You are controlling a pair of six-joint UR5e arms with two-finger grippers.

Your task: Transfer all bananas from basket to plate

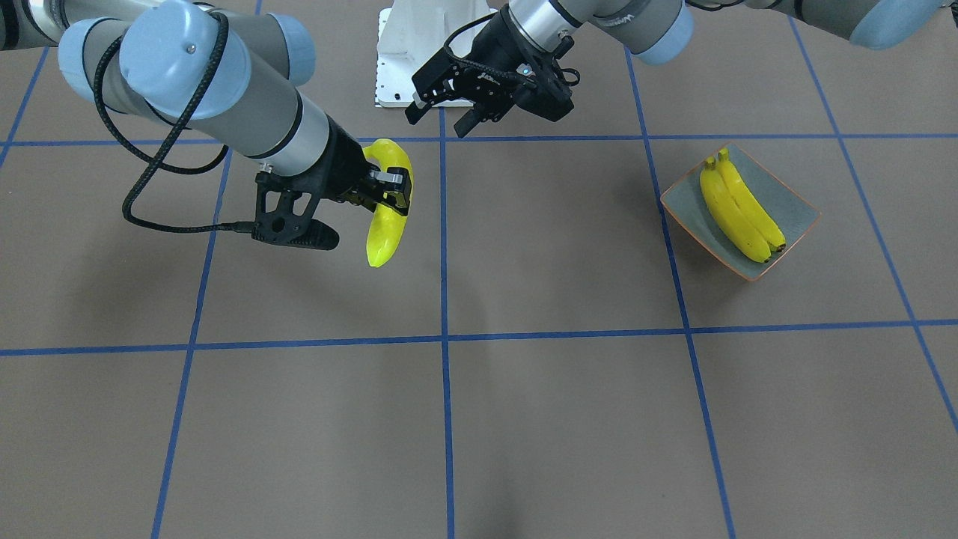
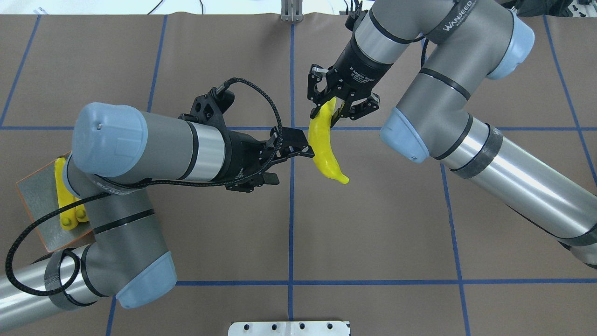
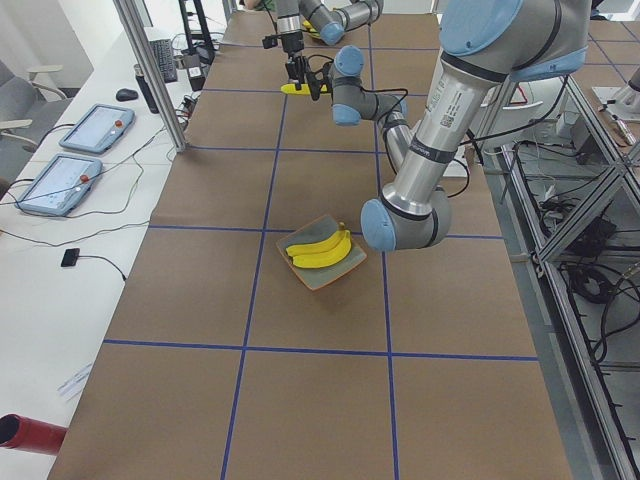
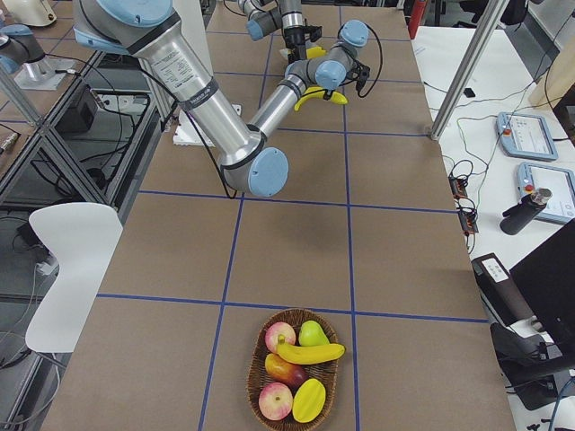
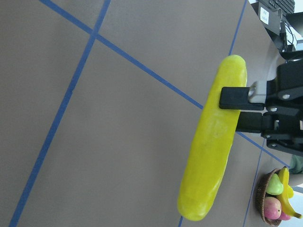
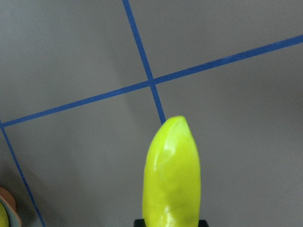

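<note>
A yellow banana (image 2: 329,158) hangs above the middle of the table, with my right gripper (image 2: 328,112) shut on its upper part. The front view shows the same grip, the right gripper (image 1: 389,193) on the banana (image 1: 385,232). My left gripper (image 2: 291,165) is open just left of it, nothing between its fingers; in the front view the left gripper (image 1: 438,122) stands apart from the fruit. Two bananas (image 1: 741,209) lie side by side on the plate (image 1: 793,217) at my far left. The basket (image 4: 296,373) at my far right holds another banana (image 4: 310,353).
The basket also holds apples (image 4: 280,337), a green pear (image 4: 313,333) and a yellow fruit (image 4: 308,400). My left arm's elbow (image 2: 121,224) hangs over part of the plate (image 2: 37,200). A white mount plate (image 1: 419,52) sits at the robot's base.
</note>
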